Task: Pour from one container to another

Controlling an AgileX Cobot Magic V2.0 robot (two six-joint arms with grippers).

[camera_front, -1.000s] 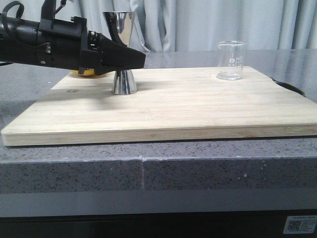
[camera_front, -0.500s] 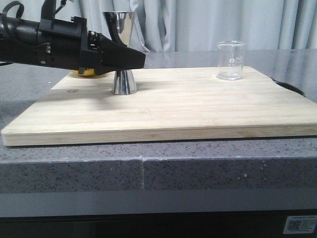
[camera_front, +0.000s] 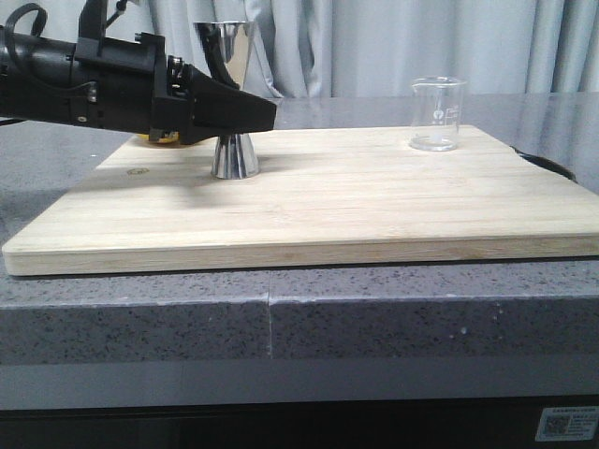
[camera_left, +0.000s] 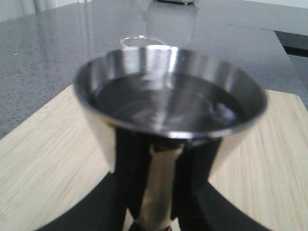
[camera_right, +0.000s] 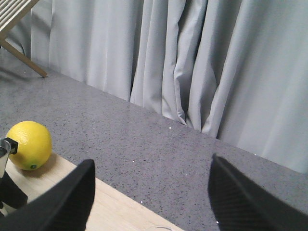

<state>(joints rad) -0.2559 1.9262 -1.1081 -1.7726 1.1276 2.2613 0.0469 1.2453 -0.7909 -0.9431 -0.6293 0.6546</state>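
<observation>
The steel jigger [camera_front: 234, 152] stands upright on the wooden board [camera_front: 374, 206], left of its middle. My left gripper [camera_front: 253, 110] reaches in from the left, and its black fingers [camera_left: 130, 163] are opening around the jigger's narrow waist. In the left wrist view the jigger's upper cup [camera_left: 168, 103] fills the picture, dark and shiny inside. The clear glass beaker [camera_front: 437, 114] stands upright at the board's far right, apart from both grippers. Its rim [camera_left: 142, 41] shows behind the jigger. My right gripper [camera_right: 151, 202] is open, with only counter and board between its fingers.
A yellow lemon [camera_right: 29, 144] lies at the board's back left corner, mostly hidden behind my left arm in the front view. The board rests on a grey speckled counter [camera_front: 374, 318]. Grey curtains [camera_front: 374, 47] hang behind.
</observation>
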